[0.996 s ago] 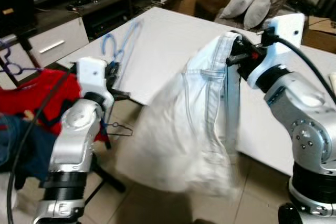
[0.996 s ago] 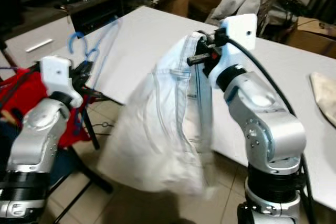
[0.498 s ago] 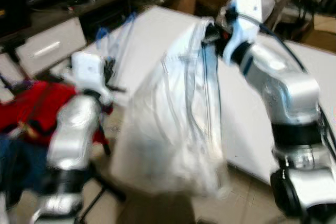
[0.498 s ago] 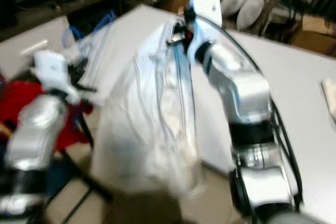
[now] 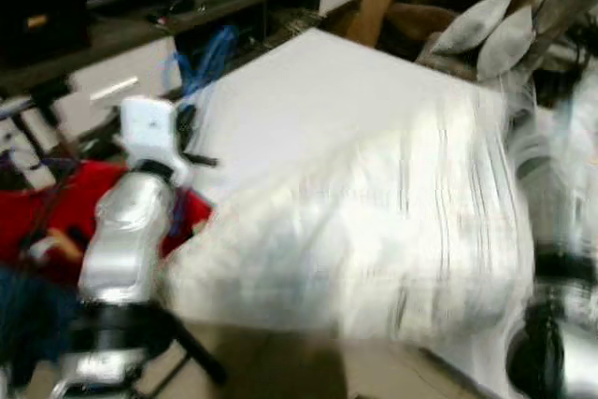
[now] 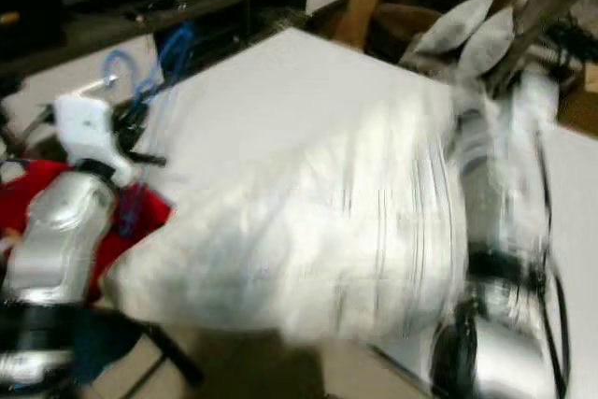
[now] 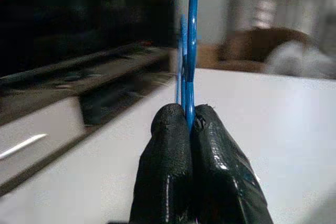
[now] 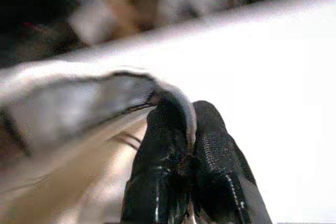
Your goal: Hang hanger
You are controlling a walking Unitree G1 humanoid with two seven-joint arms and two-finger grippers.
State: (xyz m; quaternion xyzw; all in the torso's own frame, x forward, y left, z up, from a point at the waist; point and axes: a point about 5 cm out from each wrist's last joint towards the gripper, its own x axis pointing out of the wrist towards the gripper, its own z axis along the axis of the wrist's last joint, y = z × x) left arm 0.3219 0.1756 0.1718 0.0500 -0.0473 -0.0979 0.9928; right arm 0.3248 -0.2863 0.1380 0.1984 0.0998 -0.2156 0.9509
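A thin blue hanger (image 7: 191,51) stands up from my left gripper (image 7: 188,116), which is shut on its wire. In the eye views that gripper (image 5: 192,130) is at the left, beside the white table's (image 5: 327,81) near-left corner, with the hanger (image 5: 207,55) rising above it. A pale, whitish garment (image 5: 374,231) billows wide and blurred in front of the table. My right gripper (image 8: 185,124) is shut on the garment's edge (image 8: 94,98). The right arm (image 5: 551,184) is a blur at the right, partly behind the cloth.
Red clothing (image 5: 56,207) hangs on a rack at the left, whose black leg (image 5: 196,362) reaches onto the tiled floor. A dark low cabinet (image 5: 140,7) runs along the back. Grey pillows (image 5: 486,30) lie on a brown chair behind the table.
The right arm has swung right with the garment, which now spreads wide and blurred. The whole view has shifted. The left gripper still holds the hanger in about the same place.
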